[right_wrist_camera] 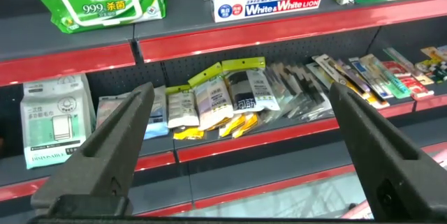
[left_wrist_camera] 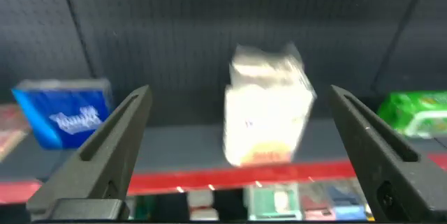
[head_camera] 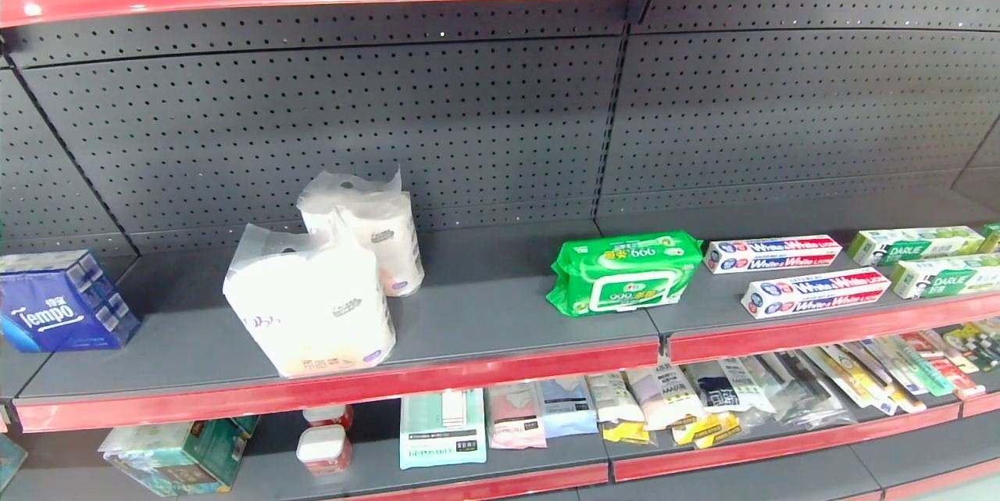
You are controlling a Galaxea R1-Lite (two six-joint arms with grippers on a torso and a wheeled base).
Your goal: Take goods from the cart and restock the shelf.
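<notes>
Head view: the front roll pack (head_camera: 308,313) and rear roll pack (head_camera: 375,231) stand on the middle shelf (head_camera: 484,305), between a blue tissue pack (head_camera: 62,302) and green wipes (head_camera: 625,273).

Left wrist view: my left gripper (left_wrist_camera: 239,93) is spread wide. The front roll pack is framed between its fingers, well apart.

Right wrist view: my right gripper (right_wrist_camera: 241,90) is spread too, facing hanging packets (right_wrist_camera: 216,98) below the green wipes.
</notes>
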